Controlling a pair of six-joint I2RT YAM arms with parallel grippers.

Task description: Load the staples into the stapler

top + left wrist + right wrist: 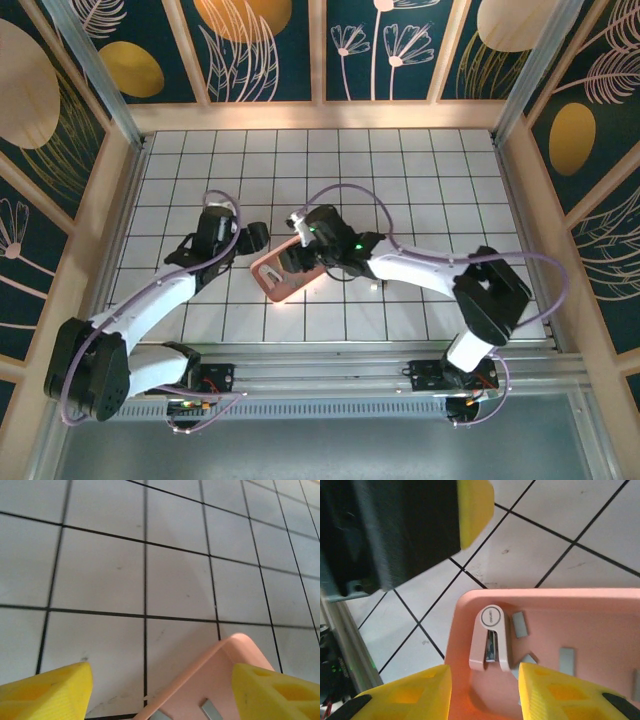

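1. Inside the glossy, round-cornered pink plastic tray (470, 610) lies the whitish-pink oblong stapler (492, 640), its lettering too small to read.
2. Flat grey metal staples (520, 624) lie beside it.
3. Yellow-fingered left gripper (162, 666) and right gripper (484, 667) both gape, empty.

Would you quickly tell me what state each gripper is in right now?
Left gripper: open, holding nothing.
Right gripper: open, holding nothing; the stapler lies loose just ahead of it.

White tiled floor (400, 170), floral walls (270, 50)
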